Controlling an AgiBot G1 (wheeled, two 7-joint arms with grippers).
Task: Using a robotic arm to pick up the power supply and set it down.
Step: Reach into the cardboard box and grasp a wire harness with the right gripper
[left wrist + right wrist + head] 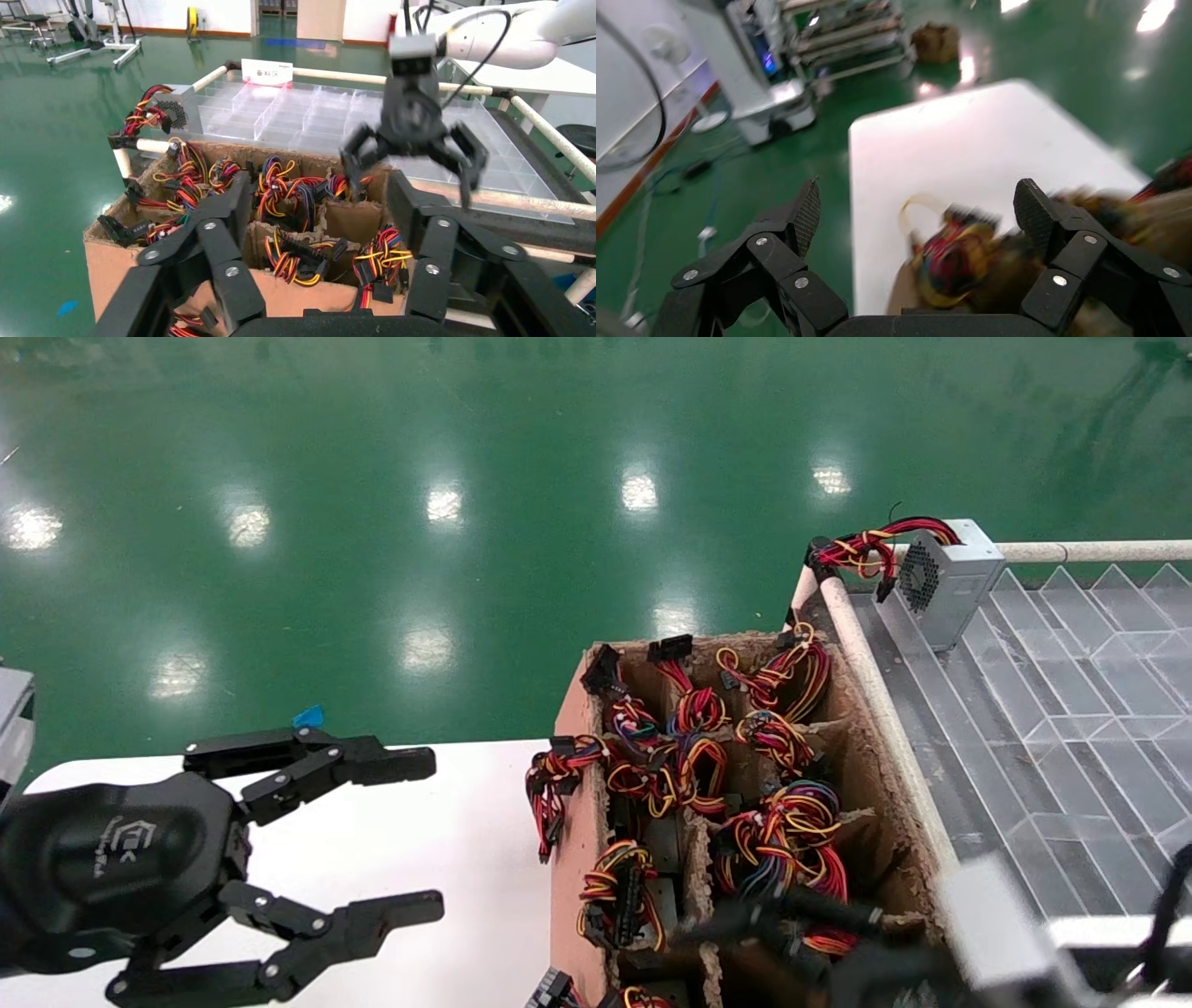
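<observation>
Power supplies stand in a divided cardboard box (566,822), and mostly their wire bundles show. My right gripper (773,933) hovers open over the box's near right compartments, seen from across the box in the left wrist view (411,175). Between its fingers (919,203) lies a blurred yellow, red and black wire bundle (954,260) of a power supply. That unit's grey body is hidden. My left gripper (424,836) is open and holds nothing. It hangs over the white table (447,877) left of the box, pointing at it (320,189).
Another grey box (954,575) with a fan grille and red looped wires sits on the far left corner of a clear compartment tray (1071,710), right of the cardboard box. A white rail (875,691) borders the tray. Green floor lies beyond.
</observation>
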